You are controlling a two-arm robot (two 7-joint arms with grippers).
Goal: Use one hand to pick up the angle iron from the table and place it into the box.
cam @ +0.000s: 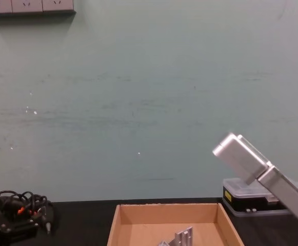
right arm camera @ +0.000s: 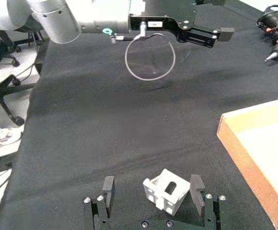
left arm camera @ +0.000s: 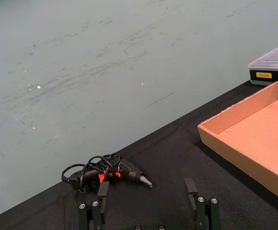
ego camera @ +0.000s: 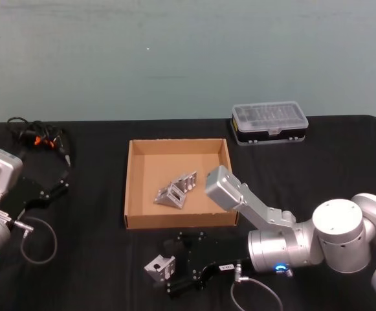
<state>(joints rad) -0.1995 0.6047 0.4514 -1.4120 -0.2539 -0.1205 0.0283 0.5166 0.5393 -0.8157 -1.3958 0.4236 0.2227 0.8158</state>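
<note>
One silvery angle iron (ego camera: 160,266) (right arm camera: 167,190) lies on the black table (ego camera: 90,259), just in front of the tan cardboard box (ego camera: 131,188) (cam: 119,220). My right gripper (ego camera: 172,267) (right arm camera: 152,191) is low at the table and open, its fingers (right arm camera: 108,189) on either side of this piece, which sits closer to one finger. Inside the box lie two more angle irons (ego camera: 175,190) (cam: 182,237). My left gripper (ego camera: 59,188) (left arm camera: 147,191) hovers open and empty at the table's far left.
A black case with a clear lid (ego camera: 270,122) (left arm camera: 272,67) stands behind the box on the right. A black hand tool with a coiled cable (ego camera: 39,137) (left arm camera: 105,173) lies at the back left. The right arm's elbow (ego camera: 226,188) hangs over the box's right wall.
</note>
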